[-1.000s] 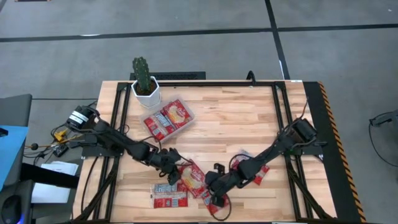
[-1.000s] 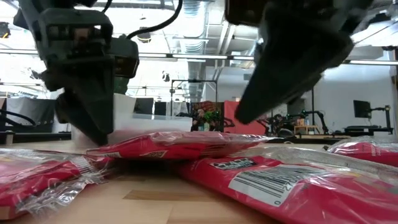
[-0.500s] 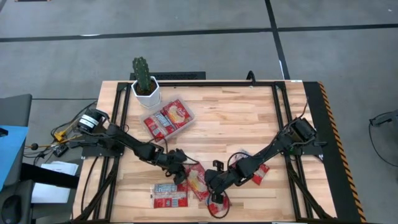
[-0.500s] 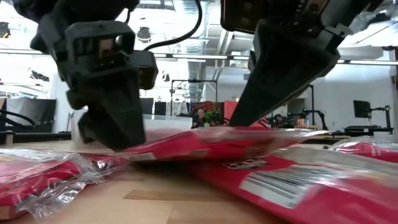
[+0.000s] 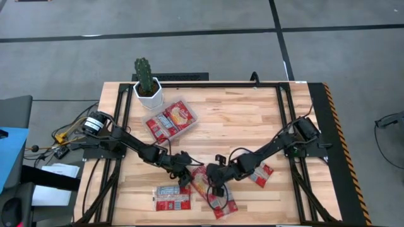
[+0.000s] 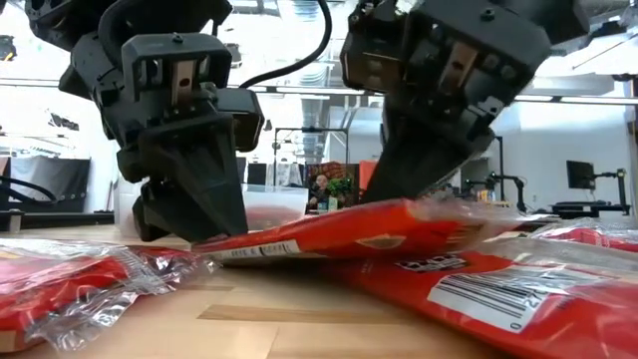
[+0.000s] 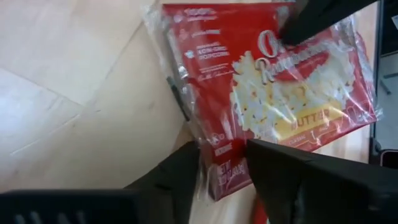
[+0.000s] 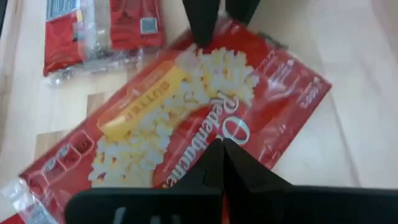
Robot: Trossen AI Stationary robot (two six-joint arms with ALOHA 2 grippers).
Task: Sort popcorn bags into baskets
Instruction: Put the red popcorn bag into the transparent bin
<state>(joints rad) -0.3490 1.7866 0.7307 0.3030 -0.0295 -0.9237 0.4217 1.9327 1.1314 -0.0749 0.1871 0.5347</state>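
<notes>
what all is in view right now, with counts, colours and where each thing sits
popcorn bags: red with yellowish popcorn print; two or so in the tray, one between the two pincers near the front middle, one flat at front left, one under the right arm, at least one more at the front edge; exact total unclear
basket: one, clear plastic tray, back left of the table
cactus pot: one, white with a green cactus, back left corner
table: one, light wood with a black frame
left pincer: dark, fingers astride the middle bag's end
right pincer: dark, shut and empty over that bag's printed face
</notes>
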